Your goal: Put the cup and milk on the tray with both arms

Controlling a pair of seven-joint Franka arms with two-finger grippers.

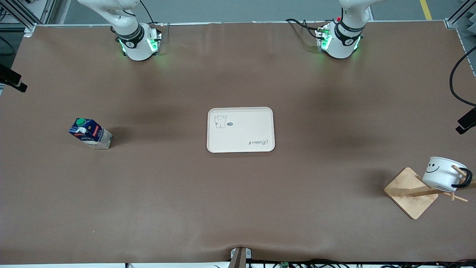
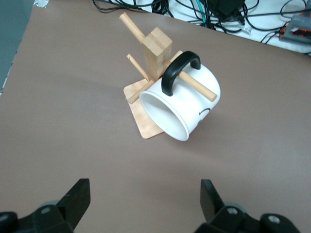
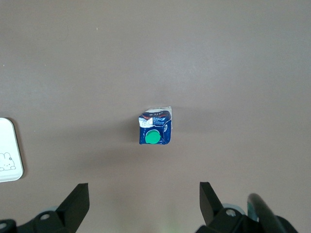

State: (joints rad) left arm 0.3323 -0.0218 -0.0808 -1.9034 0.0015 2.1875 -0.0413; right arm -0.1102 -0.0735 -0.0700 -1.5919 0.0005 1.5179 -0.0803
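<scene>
The cream tray lies flat mid-table with nothing on it. The milk carton stands toward the right arm's end of the table; it also shows in the right wrist view, green cap up. The white smiley cup hangs by its black handle on a peg of a wooden stand toward the left arm's end; in the left wrist view it hangs mouth toward the camera. My left gripper is open and empty, high above the table short of the cup. My right gripper is open and empty, high above the carton.
The wooden stand has a square base and several pegs; it also shows in the left wrist view. A corner of the tray shows in the right wrist view. Cables lie at the table edge.
</scene>
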